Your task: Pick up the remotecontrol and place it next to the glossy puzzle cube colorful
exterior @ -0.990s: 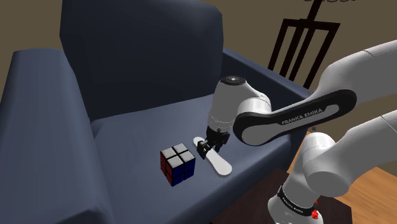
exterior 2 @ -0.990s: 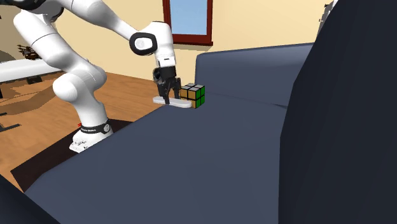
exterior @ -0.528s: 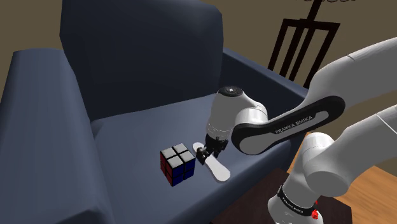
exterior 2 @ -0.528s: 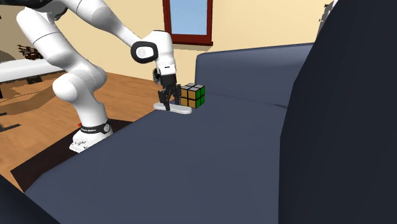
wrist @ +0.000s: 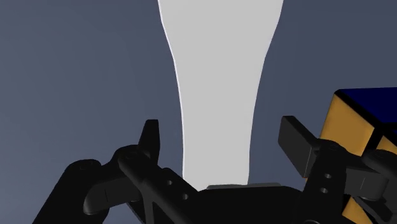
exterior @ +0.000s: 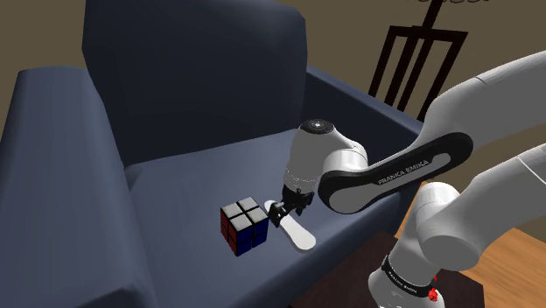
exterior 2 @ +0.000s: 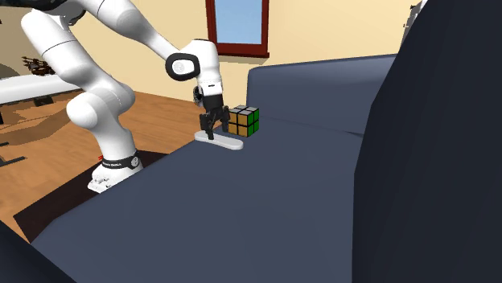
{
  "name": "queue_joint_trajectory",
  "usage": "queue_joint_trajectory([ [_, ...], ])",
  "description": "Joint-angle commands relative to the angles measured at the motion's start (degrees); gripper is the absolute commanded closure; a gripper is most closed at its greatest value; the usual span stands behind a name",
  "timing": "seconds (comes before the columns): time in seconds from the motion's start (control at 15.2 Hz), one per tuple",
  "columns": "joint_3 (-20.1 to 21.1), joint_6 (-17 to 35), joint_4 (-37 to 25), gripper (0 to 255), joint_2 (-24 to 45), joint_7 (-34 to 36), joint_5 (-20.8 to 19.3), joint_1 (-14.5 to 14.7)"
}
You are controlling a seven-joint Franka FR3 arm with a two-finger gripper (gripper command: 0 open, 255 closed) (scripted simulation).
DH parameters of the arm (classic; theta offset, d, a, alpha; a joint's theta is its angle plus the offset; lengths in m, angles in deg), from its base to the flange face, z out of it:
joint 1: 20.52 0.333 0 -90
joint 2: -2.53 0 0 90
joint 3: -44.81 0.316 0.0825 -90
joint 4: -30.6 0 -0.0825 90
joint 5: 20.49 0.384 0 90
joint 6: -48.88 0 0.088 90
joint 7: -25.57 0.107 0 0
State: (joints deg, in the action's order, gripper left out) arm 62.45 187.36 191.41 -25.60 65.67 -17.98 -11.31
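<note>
On my feeds the white remote control point(exterior: 296, 233) lay flat on the dark blue sofa seat point(exterior: 192, 175), just beside the colourful puzzle cube point(exterior: 244, 227), which sat to its left in the shoulder view. The black fingers point(wrist: 150, 137) stood spread to either side of the remote's narrow end, a gap showing on each side, pinching nothing.

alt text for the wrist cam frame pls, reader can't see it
The open black tool straddles one end of a white remote lying flat on a dark blue sofa cushion, with both fingers clear of its sides. A puzzle cube with orange and blue faces sits just outside one finger.
</note>
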Motion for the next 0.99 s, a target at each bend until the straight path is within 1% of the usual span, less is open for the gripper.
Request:
queue_joint_trajectory([
  [0.0,0.0,0.0,0.0,0,0.0,0.0,0.0,0.0],
  [0.2,0.0,0.0,0.0,0,0.0,0.0,0.0,0.0],
  [0.46,-1.18,-9.74,-3.51,0,-6.28,-0.87,0.97,1.3],
  [0.92,-1.18,-9.75,-3.51,0,-6.28,-0.86,0.97,1.31],
])
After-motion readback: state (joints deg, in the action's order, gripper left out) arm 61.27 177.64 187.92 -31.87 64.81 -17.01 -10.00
